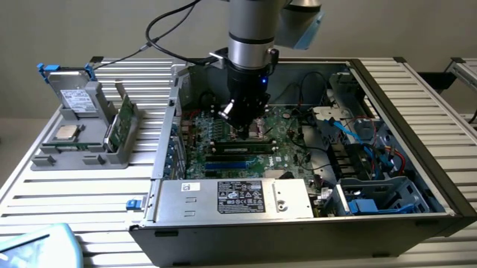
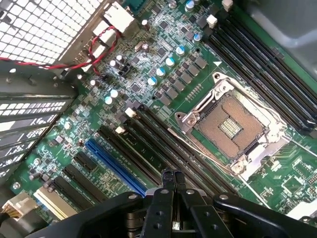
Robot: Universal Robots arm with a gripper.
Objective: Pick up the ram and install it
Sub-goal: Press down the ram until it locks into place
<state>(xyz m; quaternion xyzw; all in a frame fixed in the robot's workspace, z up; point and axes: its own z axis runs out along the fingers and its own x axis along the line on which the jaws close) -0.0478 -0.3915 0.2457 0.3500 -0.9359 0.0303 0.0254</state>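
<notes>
Once you look past the silver power supply [image 1: 186, 201] at the near edge of the open case [image 1: 417, 139], you find the ram [image 1: 242, 148] lying lengthwise in a slot on the green motherboard [image 1: 291, 134]. It sits directly under your tool [image 1: 244, 133], whose tip is at the stick's middle; you cannot tell whether they touch. The tool's fingers [image 2: 165, 191] are pressed together with nothing between them. Beyond them lies the bare processor socket [image 2: 233, 124]. Your arm [image 1: 249, 33] stands nearly upright over the case, wrist pointing down.
</notes>
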